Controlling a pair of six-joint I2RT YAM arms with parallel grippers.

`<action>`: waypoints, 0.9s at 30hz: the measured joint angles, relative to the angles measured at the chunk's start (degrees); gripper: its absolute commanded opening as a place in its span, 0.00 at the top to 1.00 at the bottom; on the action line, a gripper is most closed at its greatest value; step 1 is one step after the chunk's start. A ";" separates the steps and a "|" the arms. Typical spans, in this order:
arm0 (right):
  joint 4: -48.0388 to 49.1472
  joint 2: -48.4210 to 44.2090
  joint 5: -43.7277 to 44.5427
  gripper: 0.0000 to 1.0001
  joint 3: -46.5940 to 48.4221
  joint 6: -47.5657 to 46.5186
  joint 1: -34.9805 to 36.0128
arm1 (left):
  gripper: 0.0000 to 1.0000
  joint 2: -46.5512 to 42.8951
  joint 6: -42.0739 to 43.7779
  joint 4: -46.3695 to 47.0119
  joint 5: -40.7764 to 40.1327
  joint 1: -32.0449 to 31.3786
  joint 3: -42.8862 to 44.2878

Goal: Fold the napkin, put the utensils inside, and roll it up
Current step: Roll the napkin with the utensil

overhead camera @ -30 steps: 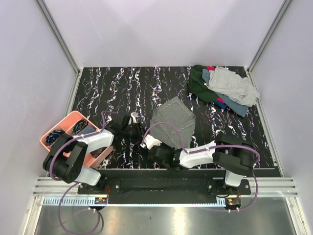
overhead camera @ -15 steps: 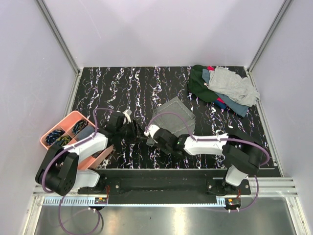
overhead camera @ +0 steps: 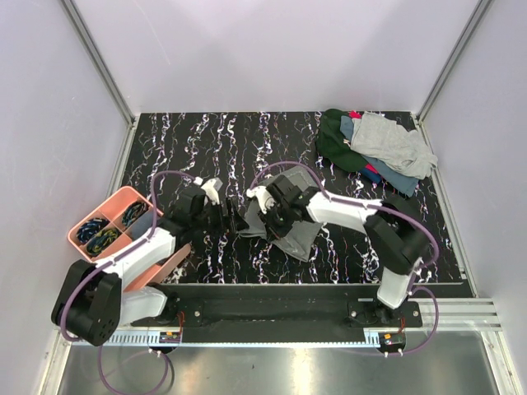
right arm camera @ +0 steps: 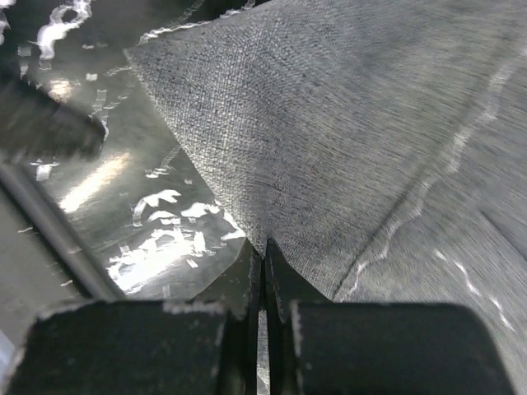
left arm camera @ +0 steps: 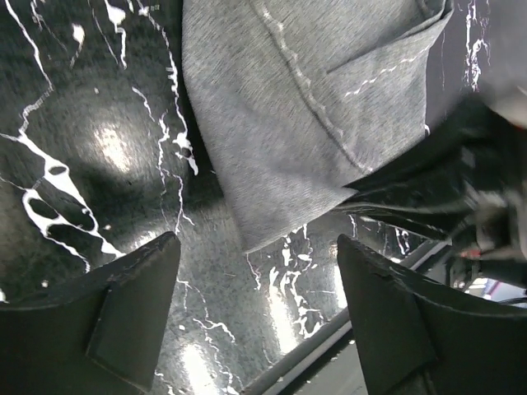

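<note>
One grey napkin (overhead camera: 300, 239) lies on the table (overhead camera: 181, 140). The right gripper (right arm camera: 263, 247) pinches its fold; the left gripper (left arm camera: 255, 243) stands spread wide near one corner.

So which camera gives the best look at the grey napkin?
The top external view: only there does the grey napkin show nearly whole, though the right arm crosses it. The left wrist view catches one corner with a stitched hem; the right wrist view, a corner and stitching close up.
</note>
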 measured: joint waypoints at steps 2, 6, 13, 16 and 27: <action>-2.32 3.34 -5.64 1.00 2.99 0.02 -1.92 | 0.18 -0.98 1.16 0.04 -0.59 -0.13 -0.02; -6.45 8.87 -15.50 1.00 6.88 0.04 -4.94 | 0.16 -3.23 3.06 1.42 -2.69 -0.76 -0.31; -11.93 15.52 -29.00 1.00 11.32 0.00 -9.73 | 0.16 -2.32 7.19 8.04 -3.69 -2.62 -1.55; -13.94 17.70 -32.81 1.00 13.16 -0.28 -11.76 | 0.15 0.11 9.49 10.47 -3.89 -4.94 -1.55; -19.96 24.41 -42.21 1.00 17.14 -2.60 -16.02 | 0.16 8.07 16.37 17.94 -4.15 -13.18 -1.55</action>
